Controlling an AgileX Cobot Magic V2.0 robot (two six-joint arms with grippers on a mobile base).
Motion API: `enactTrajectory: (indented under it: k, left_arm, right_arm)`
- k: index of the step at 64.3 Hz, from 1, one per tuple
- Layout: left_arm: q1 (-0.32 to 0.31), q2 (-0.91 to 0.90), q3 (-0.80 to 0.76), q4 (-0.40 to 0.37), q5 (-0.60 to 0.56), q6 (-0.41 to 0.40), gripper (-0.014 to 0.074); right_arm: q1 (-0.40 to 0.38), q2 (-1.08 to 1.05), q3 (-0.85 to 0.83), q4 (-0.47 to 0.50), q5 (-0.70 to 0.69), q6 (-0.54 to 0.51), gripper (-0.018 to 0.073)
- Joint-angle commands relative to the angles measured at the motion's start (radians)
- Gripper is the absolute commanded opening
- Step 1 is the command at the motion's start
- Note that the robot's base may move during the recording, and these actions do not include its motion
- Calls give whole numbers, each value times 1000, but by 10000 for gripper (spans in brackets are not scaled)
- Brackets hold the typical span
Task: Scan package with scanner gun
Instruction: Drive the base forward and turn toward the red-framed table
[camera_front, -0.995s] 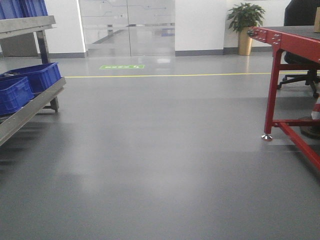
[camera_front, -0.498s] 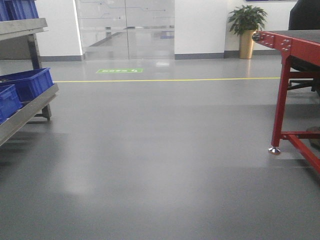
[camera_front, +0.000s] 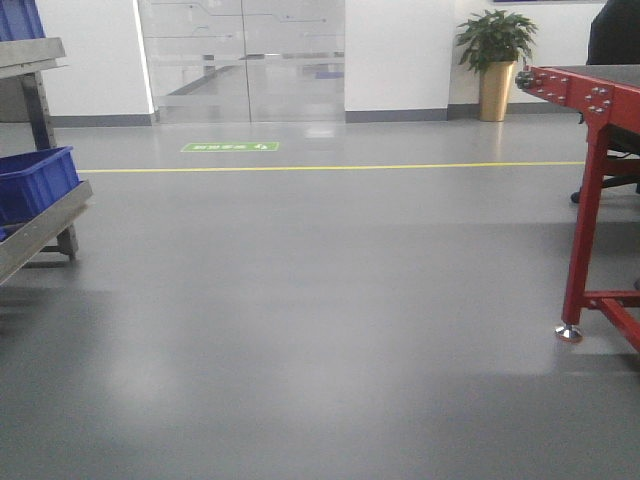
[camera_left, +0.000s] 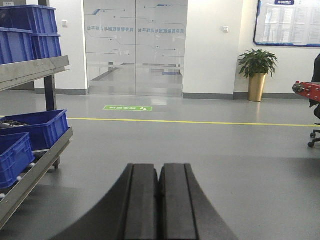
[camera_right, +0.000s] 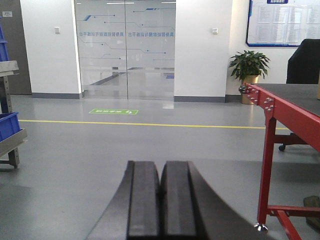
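Note:
What looks like the package shows partly on the red table at the right edge of the right wrist view; the scanner gun shows in no view. In the left wrist view my left gripper (camera_left: 159, 167) is shut, its two black fingers pressed together with nothing between them, pointing out over the grey floor. My right gripper (camera_right: 160, 164) in the right wrist view is likewise shut and holds nothing, aimed at the floor with the red table to its right. No gripper appears in the front view.
A red-framed table (camera_front: 592, 95) with a dark top stands at the right, its foot (camera_front: 568, 332) on the floor. A metal rack (camera_front: 40, 225) with blue crates (camera_front: 35, 180) is at the left. Ahead lie grey floor (camera_front: 320, 300), a yellow line (camera_front: 330, 166), glass doors (camera_front: 240, 60) and a potted plant (camera_front: 495, 60).
The front view has shifted: the rack with its crates slid left toward the frame edge and the red table moved right, while the far wall and doors look slightly nearer.

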Motion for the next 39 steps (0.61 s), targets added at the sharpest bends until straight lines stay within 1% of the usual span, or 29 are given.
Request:
enactTrajectory:
  k: [1,39]
  left_arm:
    - [3,-3,-4,-6,-15,-1,-111]
    - [3,-3,-4,-6,-15,-1,-111]
  right_arm:
    - [2,-3,-1,1,-24,2,-162]
    - [2,-3,-1,1,-24,2,-162]
